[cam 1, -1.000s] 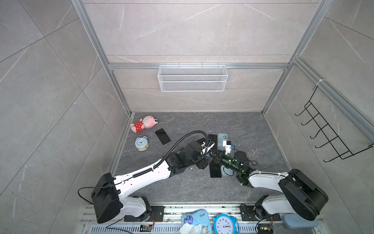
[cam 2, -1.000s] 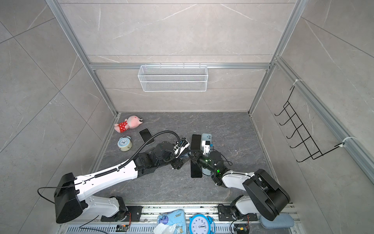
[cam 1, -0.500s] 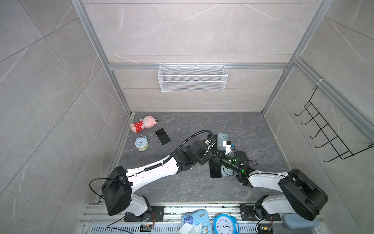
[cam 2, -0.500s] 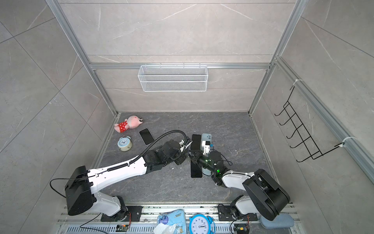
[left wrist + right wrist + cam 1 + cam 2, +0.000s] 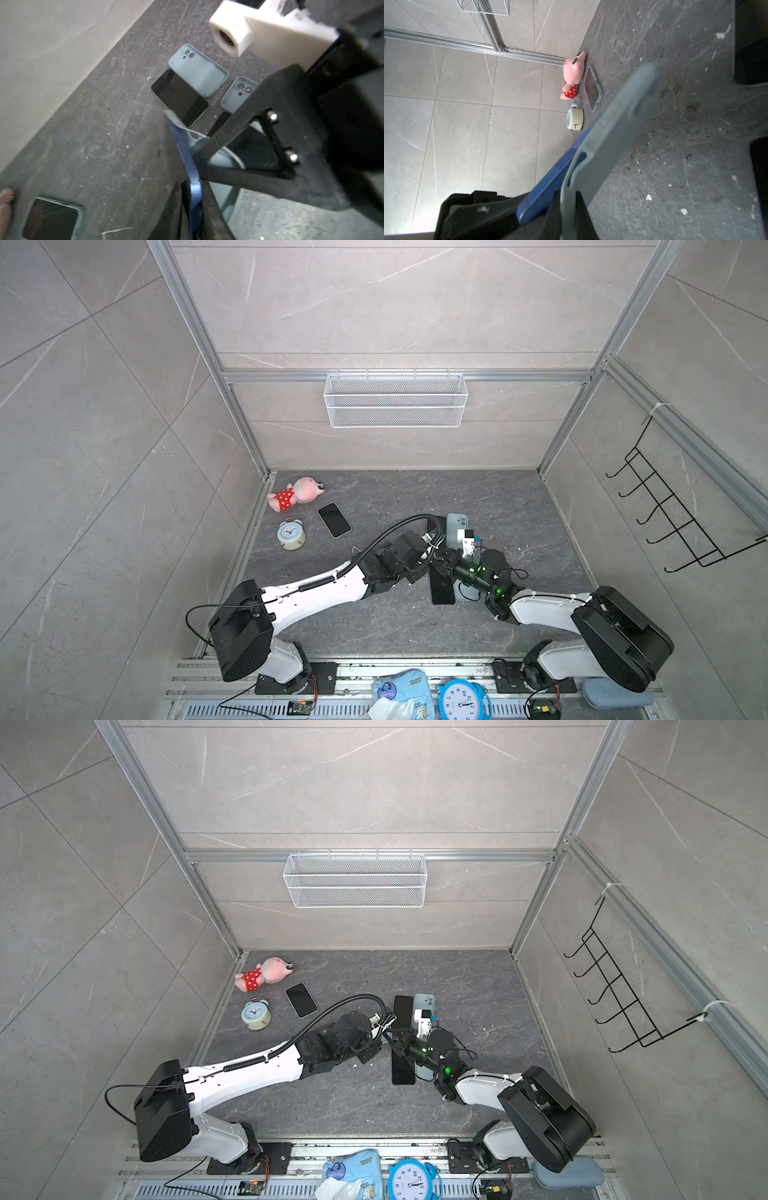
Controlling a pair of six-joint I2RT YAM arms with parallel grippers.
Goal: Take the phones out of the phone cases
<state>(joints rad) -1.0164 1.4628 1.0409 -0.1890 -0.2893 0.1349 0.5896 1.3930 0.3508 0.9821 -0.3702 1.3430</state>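
A blue phone [image 5: 550,182] sits partly out of a pale grey-blue phone case [image 5: 618,128], held up off the floor. My right gripper [image 5: 568,195] is shut on the case's wall. My left gripper [image 5: 194,187] is shut on the phone's blue edge [image 5: 187,149], with the peeled case [image 5: 223,164] beside it. In both top views the left gripper [image 5: 428,558] and right gripper [image 5: 439,563] meet tip to tip at mid-floor, and they hide the phone and case there.
Below the grippers lie a bare black phone [image 5: 441,589] and an empty case [image 5: 465,593]. Behind them lie another case [image 5: 456,524] and a black phone [image 5: 402,1011]. At the left are a cased phone [image 5: 334,519], an alarm clock [image 5: 291,534] and a pink plush [image 5: 296,493].
My left arm has reached right to the right gripper, and its jaws have gone from open to shut on the phone's edge. The right gripper has stayed put.
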